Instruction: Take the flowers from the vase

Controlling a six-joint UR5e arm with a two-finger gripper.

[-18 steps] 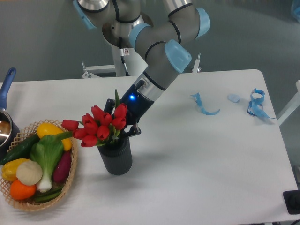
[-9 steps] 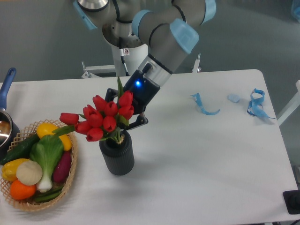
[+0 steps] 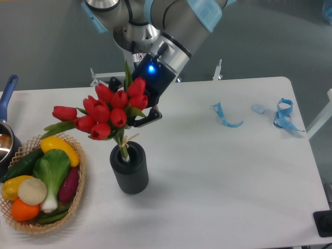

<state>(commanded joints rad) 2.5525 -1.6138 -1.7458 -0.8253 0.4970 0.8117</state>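
The flowers [image 3: 106,111], a bunch of red tulip buds with green leaves, hang tilted above the vase [image 3: 129,170]. Their pale tied stems [image 3: 123,149] still dip into the vase's mouth. The vase is a small dark grey ribbed pot standing upright on the white table. My gripper [image 3: 136,110] is shut on the bunch just behind the buds, with one dark finger [image 3: 146,118] showing to the right of them. The other finger is hidden by the blooms.
A wicker basket [image 3: 78,199] of toy vegetables stands at the front left, close to the vase. A blue-handled pot [image 3: 6,132] sits at the left edge. Blue plastic scraps [image 3: 224,116] and blue bits [image 3: 283,115] lie at the back right.
My gripper has risen with the flowers in it. The bunch has lifted most of the way out of the vase. The vase has stayed in place.
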